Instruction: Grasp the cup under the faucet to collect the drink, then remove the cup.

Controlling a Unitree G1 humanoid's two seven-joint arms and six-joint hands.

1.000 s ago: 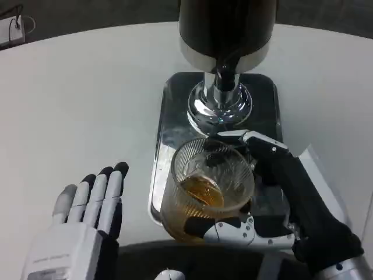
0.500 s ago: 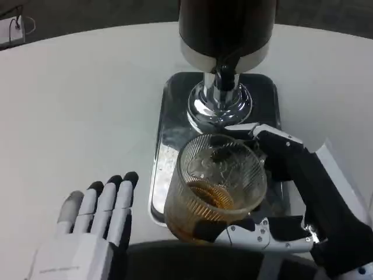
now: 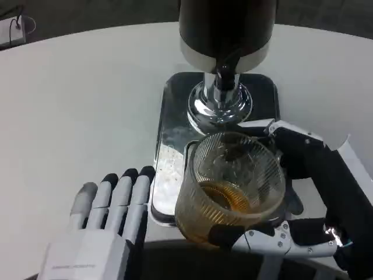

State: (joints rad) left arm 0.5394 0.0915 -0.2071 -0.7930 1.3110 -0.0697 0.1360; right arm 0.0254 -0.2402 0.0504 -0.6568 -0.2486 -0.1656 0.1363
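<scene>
Cup [image 3: 233, 186], part-filled, gripped by right hand [image 3: 309, 198], now lifted nearer; removal underway. Left hand [image 3: 105, 227] flat, holding nothing.

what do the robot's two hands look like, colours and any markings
The left hand has a white boxy back with faint grey lettering, pale grey-white fingers and black fingertips. The right hand shows mostly black, with white and silver finger segments fixed by small screws, and a white panel along its outer edge.
</scene>
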